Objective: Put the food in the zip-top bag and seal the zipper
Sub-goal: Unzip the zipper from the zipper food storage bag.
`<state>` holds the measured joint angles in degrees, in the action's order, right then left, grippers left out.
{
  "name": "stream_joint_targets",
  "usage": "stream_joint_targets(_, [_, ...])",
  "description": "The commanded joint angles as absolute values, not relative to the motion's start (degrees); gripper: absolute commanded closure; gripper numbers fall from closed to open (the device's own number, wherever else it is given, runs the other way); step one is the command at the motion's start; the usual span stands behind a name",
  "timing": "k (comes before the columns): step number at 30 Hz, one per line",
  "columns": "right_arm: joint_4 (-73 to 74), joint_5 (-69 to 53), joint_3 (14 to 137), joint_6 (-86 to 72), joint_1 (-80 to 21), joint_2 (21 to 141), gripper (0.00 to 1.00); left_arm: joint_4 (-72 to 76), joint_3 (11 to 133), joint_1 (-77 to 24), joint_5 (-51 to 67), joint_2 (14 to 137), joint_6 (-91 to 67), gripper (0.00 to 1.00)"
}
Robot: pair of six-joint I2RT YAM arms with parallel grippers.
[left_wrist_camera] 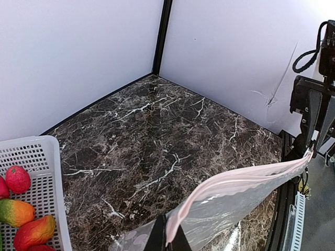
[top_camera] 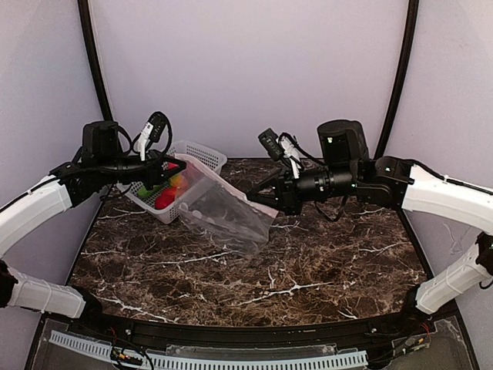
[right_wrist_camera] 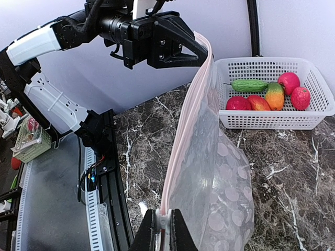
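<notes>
The zip-top bag [top_camera: 223, 212], clear with white dots, hangs stretched between both grippers above the table. My left gripper [left_wrist_camera: 168, 241] is shut on one end of the pink zipper [left_wrist_camera: 235, 180]. My right gripper [right_wrist_camera: 165, 232] is shut on the other end, pinching the white slider tab [right_wrist_camera: 164, 222]. In the top view the left gripper [top_camera: 179, 162] is beside the basket, and the right gripper [top_camera: 256, 194] is lower, to its right. The food [right_wrist_camera: 267, 94], red round pieces, a green cucumber and an orange-green piece, lies in the basket. No food shows inside the bag [right_wrist_camera: 220, 183].
The white lattice basket [top_camera: 202, 152] stands at the back left of the marble table [top_camera: 308, 262], just behind the bag. Purple walls close off the back and sides. A black rail [top_camera: 231, 335] runs along the near edge.
</notes>
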<state>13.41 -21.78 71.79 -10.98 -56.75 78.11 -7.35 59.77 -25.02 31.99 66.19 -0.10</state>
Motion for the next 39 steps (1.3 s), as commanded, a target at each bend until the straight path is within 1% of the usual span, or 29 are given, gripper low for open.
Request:
stream_joint_targets(1, [14.5,-21.8,71.0,-10.3,-57.0,76.2,1.00,-5.9,58.8,-22.9,29.5,64.4,-1.7,0.99])
stream_joint_targets(25, [17.0,-20.7,71.2,-9.7,-56.6,74.6,1.00,-7.4,59.2,-19.8,27.3,64.2,-0.4,0.99])
stream_joint_targets(31, [17.0,-20.7,71.1,-9.7,-56.6,74.5,1.00,-7.4,59.3,-19.8,28.4,64.5,-0.4,0.99])
stream_joint_targets(33, [17.0,-20.8,71.1,-9.8,-56.6,74.5,1.00,-7.7,59.5,-19.8,31.0,65.2,1.3,0.99])
stream_joint_targets(34, [17.1,-20.8,71.2,-9.8,-56.6,74.4,1.00,-8.3,59.7,-19.8,34.5,65.6,2.2,0.99])
stream_joint_targets(35, [17.2,-20.7,71.3,-9.8,-56.5,74.3,0.95,-8.5,60.0,-20.0,36.6,66.3,3.3,0.99])
stream_joint_targets(38, [17.4,-20.0,71.7,-9.7,-56.4,73.6,0.69,-7.9,60.0,-21.5,46.7,66.9,3.9,0.99])
stream_joint_targets(39, [17.5,-19.5,71.8,-9.7,-56.4,73.3,0.61,-8.1,60.0,-22.0,47.7,66.8,4.7,0.99])
